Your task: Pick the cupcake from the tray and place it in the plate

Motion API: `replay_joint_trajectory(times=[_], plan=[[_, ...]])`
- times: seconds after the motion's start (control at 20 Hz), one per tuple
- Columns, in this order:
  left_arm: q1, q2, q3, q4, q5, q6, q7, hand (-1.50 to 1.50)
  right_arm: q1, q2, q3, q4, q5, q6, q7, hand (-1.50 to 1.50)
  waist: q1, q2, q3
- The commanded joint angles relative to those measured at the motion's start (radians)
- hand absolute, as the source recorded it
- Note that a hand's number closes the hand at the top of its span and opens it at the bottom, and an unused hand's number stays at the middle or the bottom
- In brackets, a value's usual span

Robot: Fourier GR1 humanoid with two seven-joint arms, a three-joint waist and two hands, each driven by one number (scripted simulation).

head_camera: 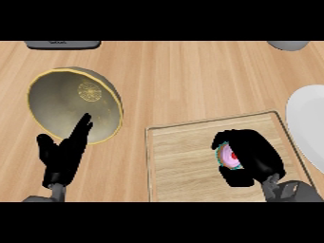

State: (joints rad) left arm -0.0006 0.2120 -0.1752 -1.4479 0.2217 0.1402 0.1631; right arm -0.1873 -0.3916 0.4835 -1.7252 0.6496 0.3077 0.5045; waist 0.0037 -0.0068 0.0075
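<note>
A cupcake [228,156] with pink icing, a red centre and a teal wrapper rests upright over the wooden tray [185,152] at the lower middle. My right hand [255,159] is curled round it from the right and hides most of it. The white plate [322,128] lies at the right edge, just beyond the tray's right rim, partly cut off by the view. My left hand [64,154] stands open at the lower left, fingers up, in front of a gold-rimmed dish.
A round gold-rimmed grey dish [70,102] sits at the left. A dark grey object [62,44] lies at the counter's far edge on the left. A grey round thing [288,45] shows at the far right. Bare wood lies between the dish and the tray.
</note>
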Motion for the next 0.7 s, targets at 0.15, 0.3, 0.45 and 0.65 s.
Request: replay_joint_trajectory(times=[0.15, 0.3, 0.45, 0.65], plan=[[0.031, -0.027, -0.008, -0.053, -0.021, 0.017, 0.095, 0.00, -0.010, 0.023, -0.017, 0.089, 0.114, -0.040, -0.103, 1.50, 0.001, 0.007, -0.007], [-0.021, 0.002, 0.038, 0.008, -0.006, -0.036, 0.075, 0.00, 0.040, 0.006, -0.038, 0.022, 0.155, -0.106, -0.144, 1.50, -0.004, 0.007, -0.007], [0.009, -0.029, -0.002, 0.002, -0.029, -0.004, 0.038, 0.00, -0.108, 0.114, -0.283, 0.199, 0.179, -0.190, 0.252, 1.50, 0.019, 0.028, -0.009], [0.008, -0.022, 0.006, -0.021, -0.030, 0.000, 0.033, 0.00, -0.157, 0.116, -0.460, 0.275, 0.256, -0.325, 0.487, 1.50, 0.017, 0.048, -0.010]])
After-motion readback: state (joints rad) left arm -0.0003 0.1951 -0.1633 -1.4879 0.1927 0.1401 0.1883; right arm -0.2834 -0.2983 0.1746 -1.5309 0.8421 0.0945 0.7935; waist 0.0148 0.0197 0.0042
